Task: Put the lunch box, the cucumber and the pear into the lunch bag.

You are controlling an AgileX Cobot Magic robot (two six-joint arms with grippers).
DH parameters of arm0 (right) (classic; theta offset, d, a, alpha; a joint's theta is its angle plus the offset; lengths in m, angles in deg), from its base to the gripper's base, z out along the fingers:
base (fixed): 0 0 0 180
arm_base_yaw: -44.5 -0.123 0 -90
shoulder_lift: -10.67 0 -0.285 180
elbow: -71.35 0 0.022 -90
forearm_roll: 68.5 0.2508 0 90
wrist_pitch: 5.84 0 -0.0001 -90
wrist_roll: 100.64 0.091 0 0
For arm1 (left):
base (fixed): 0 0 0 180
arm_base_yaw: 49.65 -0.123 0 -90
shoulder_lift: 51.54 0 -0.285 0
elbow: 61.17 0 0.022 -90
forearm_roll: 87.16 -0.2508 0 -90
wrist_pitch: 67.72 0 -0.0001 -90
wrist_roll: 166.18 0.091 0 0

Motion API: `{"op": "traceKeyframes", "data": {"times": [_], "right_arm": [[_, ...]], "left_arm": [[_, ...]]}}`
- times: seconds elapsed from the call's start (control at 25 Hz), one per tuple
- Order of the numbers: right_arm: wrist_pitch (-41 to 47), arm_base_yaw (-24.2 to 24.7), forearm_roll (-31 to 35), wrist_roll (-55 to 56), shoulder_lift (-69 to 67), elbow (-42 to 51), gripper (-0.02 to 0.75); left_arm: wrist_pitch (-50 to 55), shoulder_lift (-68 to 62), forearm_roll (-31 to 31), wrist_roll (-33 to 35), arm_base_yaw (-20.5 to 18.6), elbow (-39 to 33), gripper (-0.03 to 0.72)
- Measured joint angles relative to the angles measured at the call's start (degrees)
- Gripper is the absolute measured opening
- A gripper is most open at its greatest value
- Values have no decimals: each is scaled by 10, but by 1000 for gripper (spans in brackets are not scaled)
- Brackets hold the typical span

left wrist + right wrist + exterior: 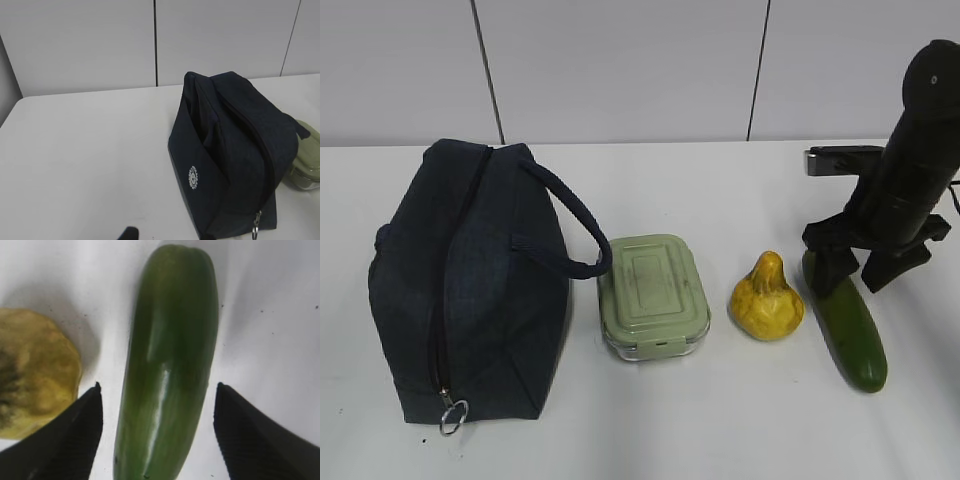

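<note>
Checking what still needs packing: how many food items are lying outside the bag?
2. The pear sits right of the lunch box; the cucumber lies farthest right. The zipped lunch bag hides its contents.

Dark glossy green cucumber [167,365] lies between the black ribbed fingers [70,435] of the right gripper [157,432]. Beside one finger sits a yellow pear [35,375] with brownish mottling. Farther off are a pale sage-green lidded lunch box [652,295] and a dark navy lunch bag [470,285], on a white table [720,420].

lunch bag [470,290] left, lunch box [653,296], pear [767,298], cucumber [851,333] right
</note>
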Motion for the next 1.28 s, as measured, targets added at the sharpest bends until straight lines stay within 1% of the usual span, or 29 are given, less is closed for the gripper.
{"op": "traceKeyframes", "data": {"times": [0.12, 0.32, 0.4, 0.52, 0.6, 0.72, 1.0, 1.28], "right_arm": [[0, 0, 1, 1, -20, 0, 576], [0, 0, 1, 1, -48, 0, 578], [0, 0, 1, 1, -53, 0, 549], [0, 0, 2, 1, -53, -3, 454], [5, 0, 2, 1, -53, -11, 433], [26, 0, 2, 1, -53, -36, 426], [113, 0, 2, 10, -53, -124, 426], [134, 0, 4, 13, -53, -187, 426]], "left_arm": [[0, 0, 0, 0, 0, 0, 238], [0, 0, 0, 0, 0, 0, 238], [0, 0, 0, 0, 0, 0, 238], [0, 0, 0, 0, 0, 0, 238], [0, 0, 0, 0, 0, 0, 238], [0, 0, 0, 0, 0, 0, 238], [0, 0, 0, 0, 0, 0, 238], [0, 0, 0, 0, 0, 0, 238]]}}
